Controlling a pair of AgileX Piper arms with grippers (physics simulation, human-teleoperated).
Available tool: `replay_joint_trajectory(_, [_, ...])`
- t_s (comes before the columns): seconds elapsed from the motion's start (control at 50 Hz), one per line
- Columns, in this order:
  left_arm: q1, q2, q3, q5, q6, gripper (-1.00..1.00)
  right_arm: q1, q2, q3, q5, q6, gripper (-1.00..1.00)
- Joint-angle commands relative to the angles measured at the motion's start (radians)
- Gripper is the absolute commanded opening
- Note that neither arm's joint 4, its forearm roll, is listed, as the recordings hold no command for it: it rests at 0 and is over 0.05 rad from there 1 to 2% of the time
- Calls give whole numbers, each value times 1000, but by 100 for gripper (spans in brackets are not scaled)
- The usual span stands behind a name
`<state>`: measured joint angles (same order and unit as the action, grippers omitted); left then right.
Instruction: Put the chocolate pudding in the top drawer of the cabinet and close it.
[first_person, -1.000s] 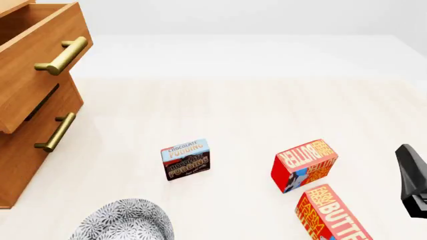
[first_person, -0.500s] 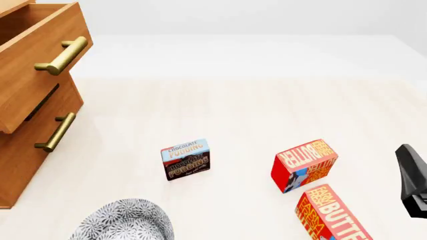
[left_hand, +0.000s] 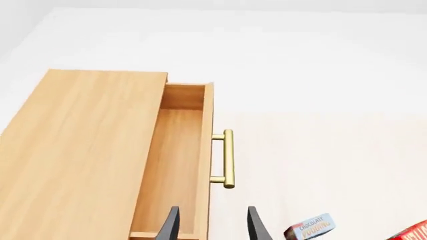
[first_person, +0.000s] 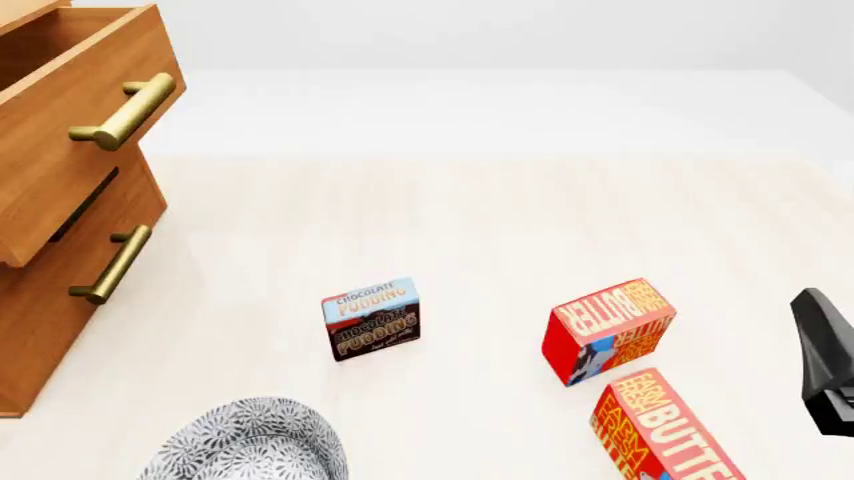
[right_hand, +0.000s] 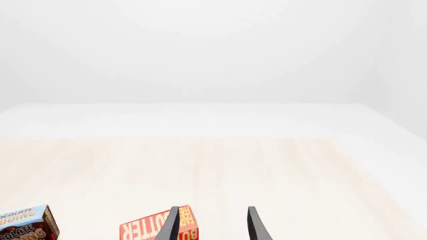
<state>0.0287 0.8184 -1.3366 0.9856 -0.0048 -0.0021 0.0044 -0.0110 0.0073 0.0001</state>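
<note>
The work surface is a pale, light-wood-grain table (first_person: 507, 230) that ends in a plain white border at its far edge; beyond it the room is uniformly white, with no visible features.

The cabinet (first_person: 54, 290) stands at the left edge of the front view. Its top drawer (left_hand: 175, 170) is pulled out, exposing a light wood interior (nothing is visible inside the part shown).

The chocolate pudding (first_person: 372, 319) rests on the table near the centre, well apart from the cabinet. Two butter boxes (first_person: 609, 330) lie to its right, and a patterned bowl (first_person: 247, 442) sits at the near edge.

Left gripper (left_hand: 213, 225): fingers spread, holding nothing, above the drawer front. Right gripper (right_hand: 213, 225): fingers spread, holding nothing, near a butter box.
</note>
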Motion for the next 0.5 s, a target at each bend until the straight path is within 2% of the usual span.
replay_joint_trajectory(0.02, [29, 104, -69, 64, 15, 100, 0, 1, 3, -3, 1, 100])
replay_joint_trajectory(0.2, [61, 160, -72, 78, 13, 100, 0, 1, 3, -3, 1, 100])
replay_joint_trajectory(0.22, [-1, 175, -53, 92, -50, 100, 0, 1, 3, -3, 1, 100])
replay_joint_trajectory(0.24, [-29, 186, -39, 95, -82, 100, 0, 1, 3, -3, 2, 100])
replay_joint_trajectory(0.36, [55, 194, -70, 97, -1, 100, 0, 1, 3, -3, 1, 100])
replay_joint_trajectory(0.46, [59, 220, -84, 101, -19, 100, 0, 1, 3, -3, 1, 100])
replay_joint_trajectory(0.5, [58, 228, -67, 84, -2, 100, 0, 1, 3, -3, 1, 100])
